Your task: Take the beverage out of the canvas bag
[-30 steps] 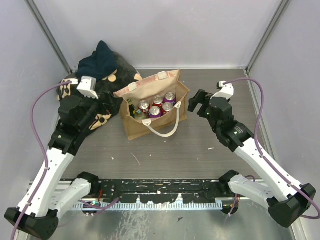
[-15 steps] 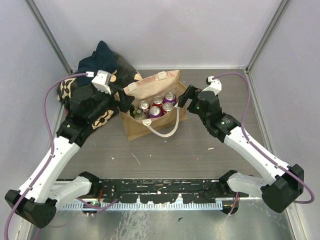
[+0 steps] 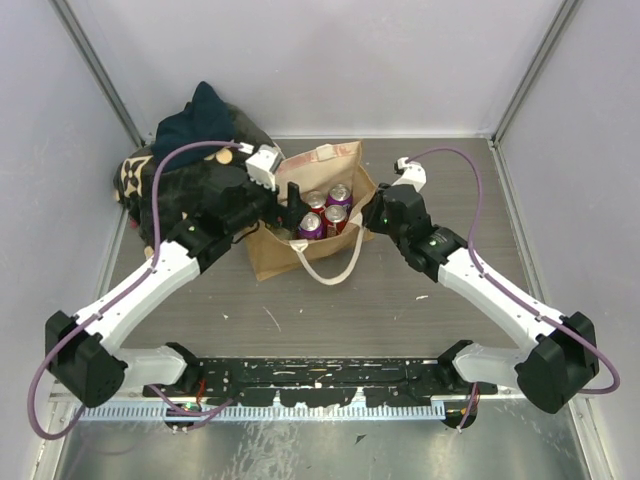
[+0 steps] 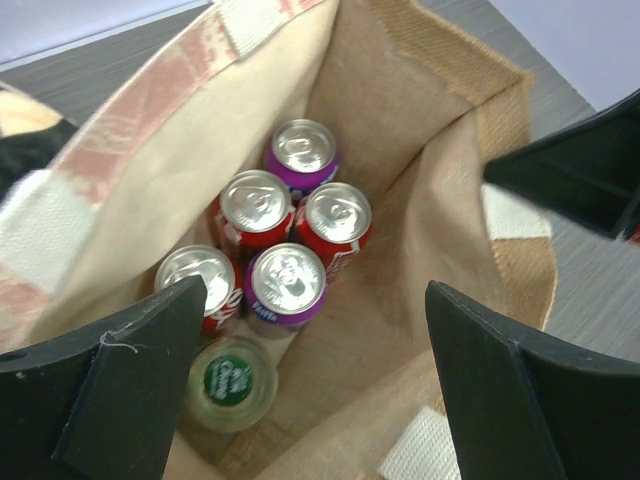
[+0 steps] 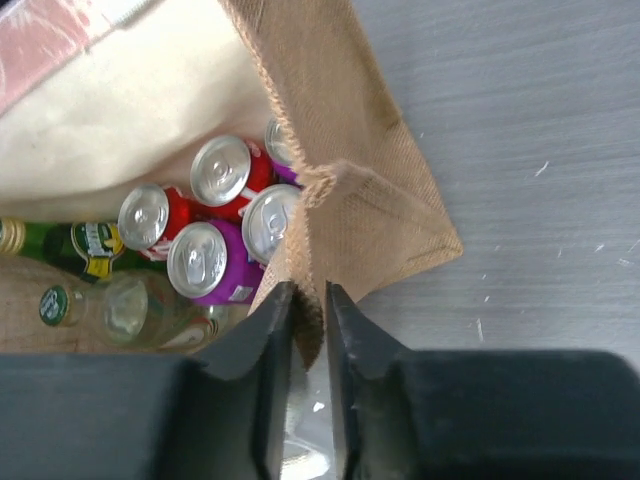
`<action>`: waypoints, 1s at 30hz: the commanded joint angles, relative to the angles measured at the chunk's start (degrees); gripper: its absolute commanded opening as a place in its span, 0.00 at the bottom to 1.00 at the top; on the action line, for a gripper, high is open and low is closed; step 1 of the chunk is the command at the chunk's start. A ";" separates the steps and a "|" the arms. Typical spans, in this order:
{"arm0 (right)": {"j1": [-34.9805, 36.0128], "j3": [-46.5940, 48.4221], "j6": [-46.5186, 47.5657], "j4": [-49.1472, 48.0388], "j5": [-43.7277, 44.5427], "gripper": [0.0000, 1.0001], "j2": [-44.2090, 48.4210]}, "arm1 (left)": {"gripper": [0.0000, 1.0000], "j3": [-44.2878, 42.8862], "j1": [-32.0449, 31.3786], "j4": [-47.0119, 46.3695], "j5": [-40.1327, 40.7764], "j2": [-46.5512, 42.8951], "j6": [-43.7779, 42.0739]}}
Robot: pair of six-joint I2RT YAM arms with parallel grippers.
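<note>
Between right fingers: canvas bag wall.

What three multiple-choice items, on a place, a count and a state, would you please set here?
1. Where are the cans? A on a shelf; B inside the canvas bag; C in a drawer.
2. How many can tops show in the left wrist view? A two; B five; C nine.
3. What is the right gripper doing? A hanging open; B holding a can; C pinching the bag's wall.
Answers: B, they stand within its walls; B, five tops show; C, it squeezes the fabric edge.
</note>
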State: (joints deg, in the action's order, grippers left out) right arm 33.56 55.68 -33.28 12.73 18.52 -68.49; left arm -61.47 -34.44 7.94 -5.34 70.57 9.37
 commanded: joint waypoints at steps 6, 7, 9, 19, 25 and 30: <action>0.45 -9.09 3.94 5.91 -1.93 0.01 1.54 | 0.98 -3.97 -5.80 -7.58 0.69 7.69 -0.79; 0.44 -9.89 4.13 6.30 -2.23 0.01 1.00 | 0.98 -4.42 -6.62 -7.64 0.69 8.60 -1.14; 0.59 -11.69 4.06 6.73 -2.41 0.01 -0.27 | 0.98 -5.04 -8.04 -7.80 0.66 10.49 -1.89; 3.38 -15.51 0.34 13.72 2.30 0.01 -6.93 | 0.98 -0.10 -10.27 -14.15 4.34 13.27 -1.69; 4.67 -14.45 -0.92 18.90 5.47 0.01 -10.76 | 0.98 3.17 -10.39 -14.34 6.62 14.76 -2.45; 5.96 -12.20 -0.84 18.93 6.55 0.10 -6.49 | 0.98 7.40 -10.93 -14.19 3.94 13.72 -3.16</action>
State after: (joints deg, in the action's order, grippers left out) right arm 38.79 44.05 -34.96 16.64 22.92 -76.09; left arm -58.04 -44.99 -6.68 -0.60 84.77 7.66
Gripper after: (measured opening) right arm 0.048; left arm 0.979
